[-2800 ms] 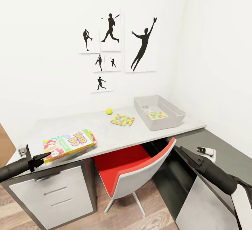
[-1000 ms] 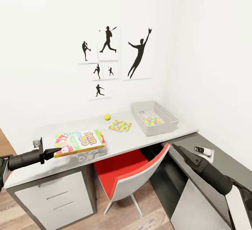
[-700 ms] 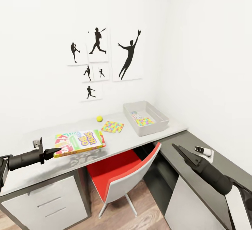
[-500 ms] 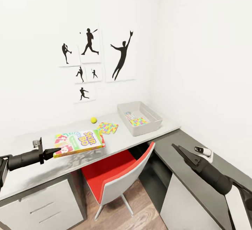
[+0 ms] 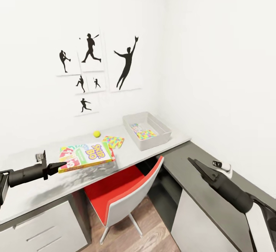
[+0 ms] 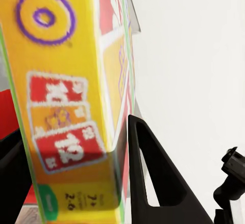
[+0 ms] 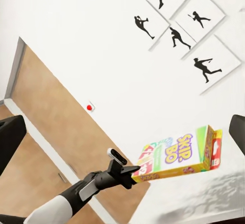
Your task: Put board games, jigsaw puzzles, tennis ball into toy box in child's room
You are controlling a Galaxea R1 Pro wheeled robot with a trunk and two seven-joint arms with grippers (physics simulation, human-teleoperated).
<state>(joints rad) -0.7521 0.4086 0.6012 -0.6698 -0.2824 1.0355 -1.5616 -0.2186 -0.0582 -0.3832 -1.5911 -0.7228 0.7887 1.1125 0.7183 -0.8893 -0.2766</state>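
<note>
My left gripper (image 5: 63, 164) is shut on the short end of the white-and-yellow Skip-Bo board game (image 5: 86, 155), holding it flat just above the white table (image 5: 46, 185). Up close, the box (image 6: 61, 106) sits between both black fingers (image 6: 150, 188). Farther back on the table lie the tennis ball (image 5: 97, 133) and a mosaic jigsaw puzzle (image 5: 113, 141). The grey toy box (image 5: 161, 127) stands at the table's right end with another mosaic puzzle (image 5: 144, 133) inside. My right gripper (image 5: 191, 161) hovers open over the dark cabinet, its fingers (image 7: 7, 142) spread wide and empty.
A red-and-white chair (image 5: 122, 196) is tucked under the table's middle. A lower dark-grey-topped cabinet (image 5: 199, 183) runs along the right wall. Silhouette sports pictures (image 5: 126, 66) hang on the wall. White drawers (image 5: 46, 233) sit under the table's left end.
The camera has swung, so the table and pictures slide leftward in view. Since the earliest frame the left gripper has raised the Skip-Bo box off the table and kept holding it.
</note>
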